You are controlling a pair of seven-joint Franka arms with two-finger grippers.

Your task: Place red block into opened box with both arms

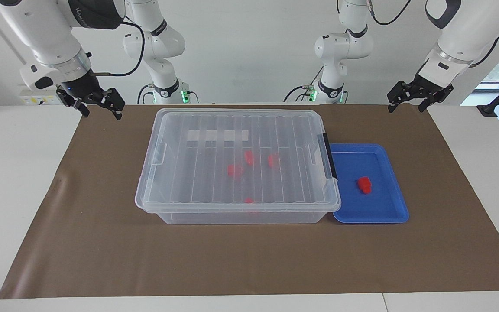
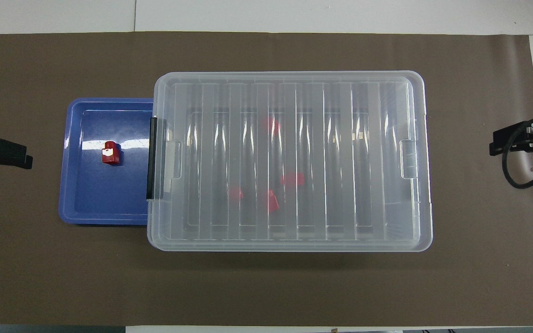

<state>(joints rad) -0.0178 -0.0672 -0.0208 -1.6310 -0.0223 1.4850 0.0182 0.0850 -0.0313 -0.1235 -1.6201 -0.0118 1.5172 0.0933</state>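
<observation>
Facing view: both my pincers, left pincer point(image 1: 418, 99) and right pincer point(image 1: 98, 103), hang open over the desk's robot-side corners. The red block point(image 1: 364, 184) lies in the blue tray point(image 1: 394, 203) beside the lidded box point(image 1: 236, 208)

Overhead view: that block point(image 2: 110, 153) looks light, stiff, perhaps slick; I'd pinch its flat sides

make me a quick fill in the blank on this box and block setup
1. The lid of the clear box is ____.
2. One red block lies in the ____ tray.
3. The tray sits at the ____ arm's end of the table.
4. The left gripper and the right gripper are both ____.

Missing words: shut; blue; left; open
</observation>
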